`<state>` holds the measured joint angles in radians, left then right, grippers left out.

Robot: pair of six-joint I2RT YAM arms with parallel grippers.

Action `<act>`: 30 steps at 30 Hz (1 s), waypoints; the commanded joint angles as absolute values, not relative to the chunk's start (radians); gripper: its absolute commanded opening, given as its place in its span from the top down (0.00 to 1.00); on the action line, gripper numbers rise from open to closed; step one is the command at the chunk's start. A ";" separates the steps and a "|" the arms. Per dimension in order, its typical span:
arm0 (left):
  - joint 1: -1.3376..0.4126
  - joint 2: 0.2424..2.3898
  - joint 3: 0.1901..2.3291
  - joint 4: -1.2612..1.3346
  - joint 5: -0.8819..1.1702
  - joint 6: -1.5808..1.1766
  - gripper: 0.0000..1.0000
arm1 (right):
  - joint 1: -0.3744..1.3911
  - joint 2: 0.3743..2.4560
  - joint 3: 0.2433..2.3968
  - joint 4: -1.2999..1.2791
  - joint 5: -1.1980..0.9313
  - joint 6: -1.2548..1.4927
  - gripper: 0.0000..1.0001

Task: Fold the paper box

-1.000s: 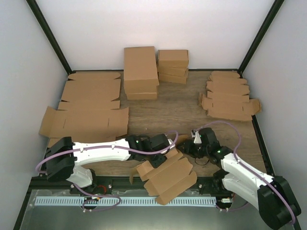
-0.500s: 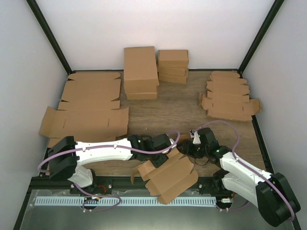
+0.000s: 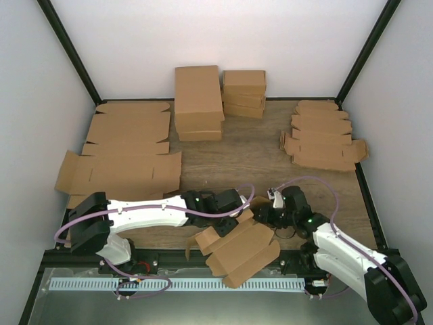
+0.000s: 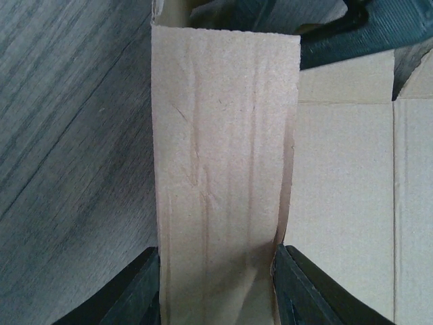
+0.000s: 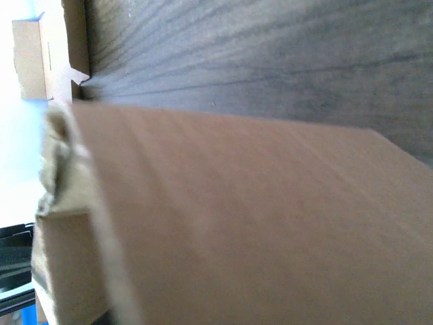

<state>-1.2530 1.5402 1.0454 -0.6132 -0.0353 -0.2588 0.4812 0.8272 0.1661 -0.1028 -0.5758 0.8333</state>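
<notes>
The paper box point(image 3: 238, 252), half-formed with its side flaps splayed, lies askew at the near edge of the wooden table point(image 3: 257, 159), between the two robot arms; the left arm point(image 3: 145, 213) stretches across from the left, and the left jaws are closed on a flap point(image 4: 223, 169) at the box's far left corner; in the left wrist view that strip of cardboard fills the gap between the two dark fingers point(image 4: 139, 291) and touches both. The right arm point(image 3: 338, 244) comes in from the right, with the right jaws at the box's far right end; whether they grip it cannot be told, since blurred cardboard fills the right wrist view and the overhead view hides the fingertips. Behind, large flat cardboard sheets point(image 3: 122, 159) cover the table's left side; two stacks of closed boxes point(image 3: 198, 101) stand against the back wall; a pile of small flat blanks point(image 3: 323, 139) lies on the right.
</notes>
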 commanded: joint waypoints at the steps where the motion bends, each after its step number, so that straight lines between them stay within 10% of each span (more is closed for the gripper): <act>1: -1.258 1.569 1.054 -0.578 -0.038 -0.275 0.54 | 0.492 0.798 0.140 -0.080 -0.627 0.861 0.75; 30: -1.140 1.574 1.070 -0.583 -0.131 -0.189 0.57 | 0.492 1.089 0.278 0.220 -0.598 0.660 0.80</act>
